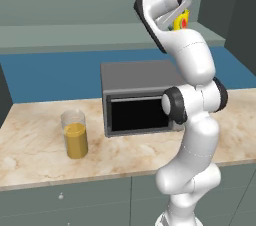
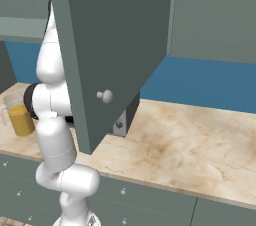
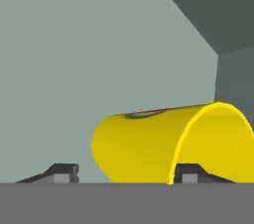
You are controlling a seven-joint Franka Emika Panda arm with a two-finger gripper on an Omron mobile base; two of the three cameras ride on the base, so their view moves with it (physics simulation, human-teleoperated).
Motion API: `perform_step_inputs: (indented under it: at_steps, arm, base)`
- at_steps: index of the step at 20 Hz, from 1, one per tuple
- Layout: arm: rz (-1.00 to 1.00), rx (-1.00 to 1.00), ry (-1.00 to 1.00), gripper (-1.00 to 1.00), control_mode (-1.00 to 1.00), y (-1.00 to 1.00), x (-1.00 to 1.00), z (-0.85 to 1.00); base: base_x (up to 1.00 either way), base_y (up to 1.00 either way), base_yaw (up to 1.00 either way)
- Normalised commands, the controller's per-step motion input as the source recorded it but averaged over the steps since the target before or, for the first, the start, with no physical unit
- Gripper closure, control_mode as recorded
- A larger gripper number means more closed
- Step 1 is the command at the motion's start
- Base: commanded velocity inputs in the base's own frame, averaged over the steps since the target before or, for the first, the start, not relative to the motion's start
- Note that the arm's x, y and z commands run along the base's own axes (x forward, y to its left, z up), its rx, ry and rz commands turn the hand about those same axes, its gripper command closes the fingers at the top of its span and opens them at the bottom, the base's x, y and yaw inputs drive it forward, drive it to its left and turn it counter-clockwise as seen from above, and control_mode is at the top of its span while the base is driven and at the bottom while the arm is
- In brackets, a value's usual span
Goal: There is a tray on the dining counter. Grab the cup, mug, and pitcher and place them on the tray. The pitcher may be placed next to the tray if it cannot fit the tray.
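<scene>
The gripper straddles the yellow cup (grip unclear), its base cut off below.

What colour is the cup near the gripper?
Bright yellow, with a thin red mark along one side; the cup shows best in the hand view.

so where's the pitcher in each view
Left base view: pitcher stands at the left on the marbled counter, left of the microwave.
Right base view: pitcher at the far left edge, behind the arm.
Hand view: not in it.
Shared landmark: the marbled counter.
</scene>
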Motion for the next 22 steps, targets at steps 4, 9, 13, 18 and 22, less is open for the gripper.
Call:
perform_step_inputs:
  at_steps: [4,9,13,18,22]
  arm:
    - [0.0,0.04,0.16,1.0,-1.0,0.25,-0.1,-0.07]
    - [0.0,0.02,0.05,1.0,-1.0,0.16,-0.14,-0.02]
    - [0.0,0.0,0.0,1.0,-1.0,0.24,-0.61,-0.03]
    - [0.0,0.0,0.0,1.0,-1.0,0.22,-0.76,-0.17]
    - [0.0,0.0,-0.06,1.0,-1.0,0.36,-0.98,-0.17]
  base:
    - [0.0,0.0,0.0]
    - [0.0,0.0,0.0]
    - [0.0,0.0,0.0]
    - [0.0,0.0,0.0]
    - [0.0,0.0,0.0]
